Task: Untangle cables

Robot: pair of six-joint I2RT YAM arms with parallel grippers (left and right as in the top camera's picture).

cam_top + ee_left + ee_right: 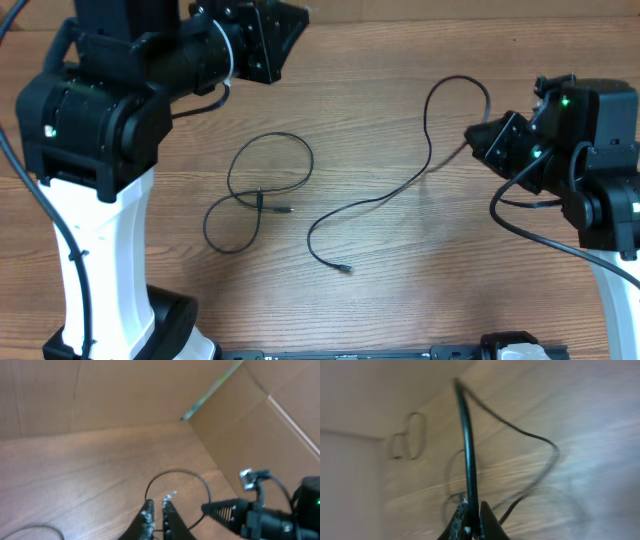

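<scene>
I see the wooden tabletop (400, 300) carrying two separate cables. My left tool (156, 510) hangs above the far edge, fingers pressed almost together with nothing between them. My right tool (471, 512) is clenched on the long cable (400, 190), which arcs up beside it, then snakes down to its plug tip (346, 269). The looped cable (262, 150) lies loose at centre-left, apart from it.

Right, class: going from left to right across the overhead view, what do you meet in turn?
Left arm → looped cable → long cable → right gripper, shut on the long cable → right arm.
</scene>
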